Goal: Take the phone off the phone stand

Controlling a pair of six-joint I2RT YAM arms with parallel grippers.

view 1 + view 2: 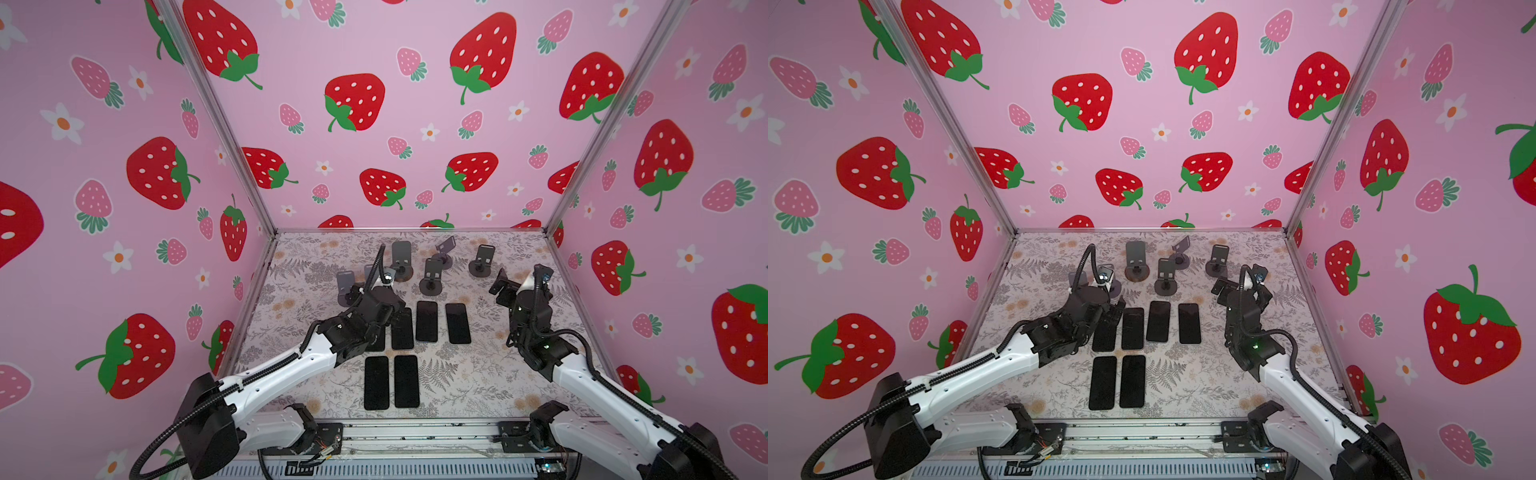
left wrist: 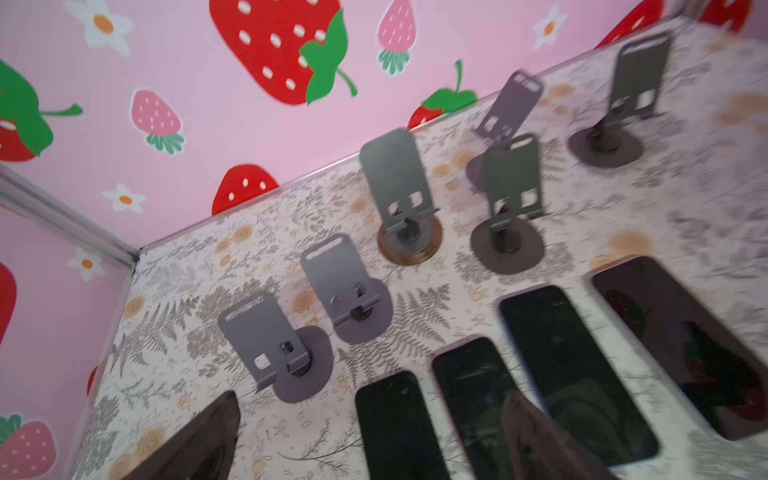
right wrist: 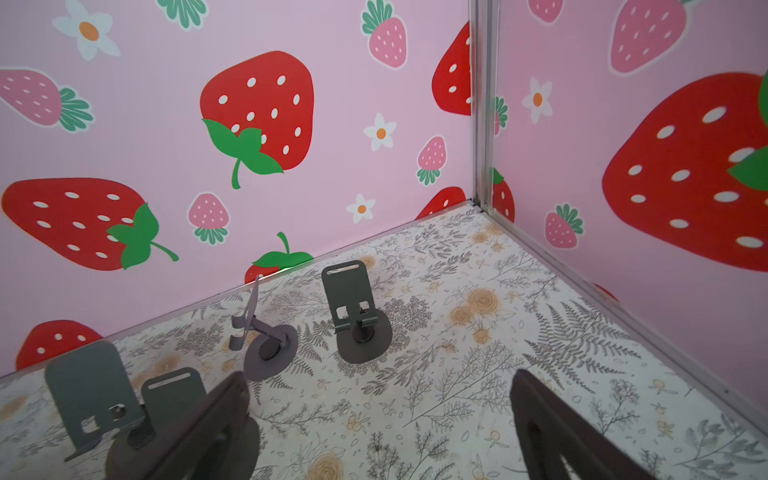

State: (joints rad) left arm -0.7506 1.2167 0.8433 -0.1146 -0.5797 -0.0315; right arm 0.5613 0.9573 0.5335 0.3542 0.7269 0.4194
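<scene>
Seen in a top view: phone [image 1: 1104, 336] flat, off phone stand [image 1: 1136, 254], long axis away from base, just under nearer left gripper [image 1: 1116, 309]. Left wrist: jaws wide apart, empty, flanking its long sides. Right wrist: right gripper [image 3: 380, 376] also apart.

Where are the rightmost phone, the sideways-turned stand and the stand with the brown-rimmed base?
rightmost phone [image 1: 458, 323]: a top view, middle of its screen.
sideways-turned stand [image 3: 270, 353]: right wrist view, its round base.
stand with the brown-rimmed base [image 2: 395, 174]: left wrist view, its back plate.

Top views high; wrist views low
</scene>
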